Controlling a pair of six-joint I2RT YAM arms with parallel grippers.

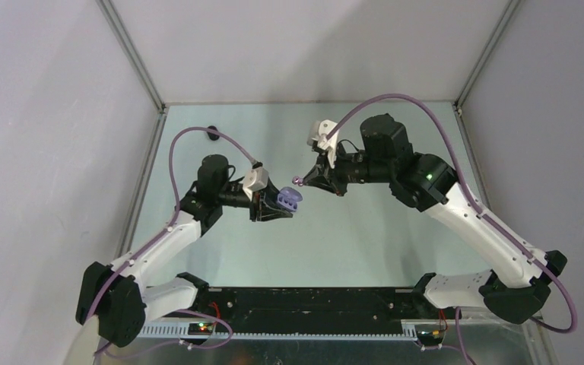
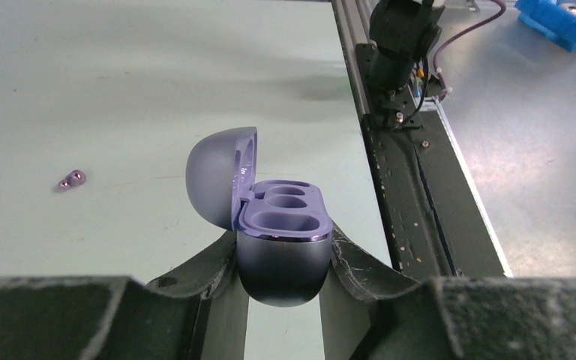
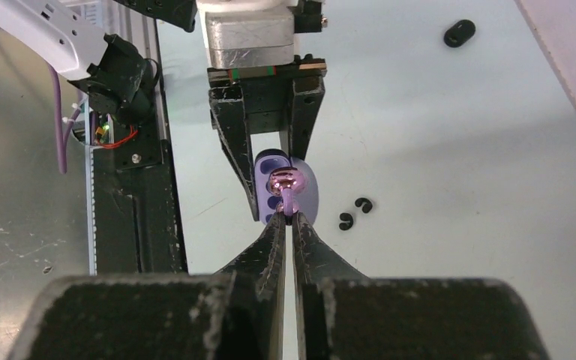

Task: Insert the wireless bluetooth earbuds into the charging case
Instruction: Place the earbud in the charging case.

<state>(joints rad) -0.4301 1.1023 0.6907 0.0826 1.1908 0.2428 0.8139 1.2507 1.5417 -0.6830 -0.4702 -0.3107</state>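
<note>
I'm clamping the left gripper on the open purple case, its sockets empty, and pinching a purple earbud by its stem in the right gripper, just beside the case; next I'm lining it up over a socket

- The left gripper is pinching the charging case from both sides, one finger against each flank.
- The case is sitting upright, its lid hanging open and tilted off to the left.
- The purple sockets are facing up, nothing in them.
- A tiny glossy purple earbud is lying well off to the left on the pale green table; one or two, I can't tell.
- A dark rail is running along the table's right edge, with a black mount standing on it.
- A blue bin is peeking in at the top right corner.
</note>
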